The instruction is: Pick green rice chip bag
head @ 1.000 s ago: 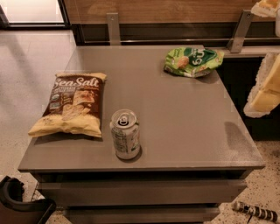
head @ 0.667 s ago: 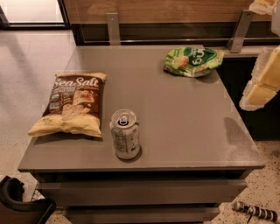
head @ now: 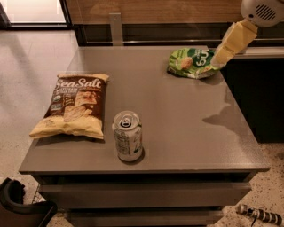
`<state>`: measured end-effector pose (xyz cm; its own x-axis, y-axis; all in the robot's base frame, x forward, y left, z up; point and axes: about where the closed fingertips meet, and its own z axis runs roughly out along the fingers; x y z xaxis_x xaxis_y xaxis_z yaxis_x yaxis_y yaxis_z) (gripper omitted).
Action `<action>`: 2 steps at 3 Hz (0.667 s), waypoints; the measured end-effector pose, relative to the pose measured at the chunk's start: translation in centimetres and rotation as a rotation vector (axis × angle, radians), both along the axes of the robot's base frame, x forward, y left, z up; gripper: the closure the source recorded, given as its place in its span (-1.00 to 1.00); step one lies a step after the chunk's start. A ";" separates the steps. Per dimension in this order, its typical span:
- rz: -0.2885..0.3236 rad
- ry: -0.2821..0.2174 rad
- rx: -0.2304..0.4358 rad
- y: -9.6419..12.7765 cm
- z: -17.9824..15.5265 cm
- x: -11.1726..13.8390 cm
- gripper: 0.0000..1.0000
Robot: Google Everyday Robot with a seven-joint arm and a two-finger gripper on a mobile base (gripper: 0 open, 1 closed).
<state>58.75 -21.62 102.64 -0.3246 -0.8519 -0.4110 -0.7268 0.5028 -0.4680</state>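
I have the gripper (head: 224,53) at the bench's (head: 177,124) far right corner, well above the table and not yet touching the green rice chip bag (head: 193,63), which lies flat there. I cannot tell whether the gripper is open or closed. By my read, the grasp and lift are not yet done. The Sea Salt chip bag (head: 73,106) by the left edge and the drink can (head: 128,135) by the front edge are well apart, so there is open room.

The single camera looks down at a slant from above the near edge of the grey tabletop (head: 177,115), facing its far edge and the wood panel (head: 155,11) behind. It is close enough that the tabletop fills most of the view, with floor (head: 31,66) at the left. The end effector (head: 220,56) shows at the top right, just beside the green rice chip bag (head: 191,63).
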 end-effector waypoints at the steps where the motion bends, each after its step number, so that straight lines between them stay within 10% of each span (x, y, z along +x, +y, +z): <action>1: -0.059 0.021 0.072 0.2 -2.2 5.4 -1.00; 2: -0.114 0.056 0.143 0.3 -5.7 9.6 -1.00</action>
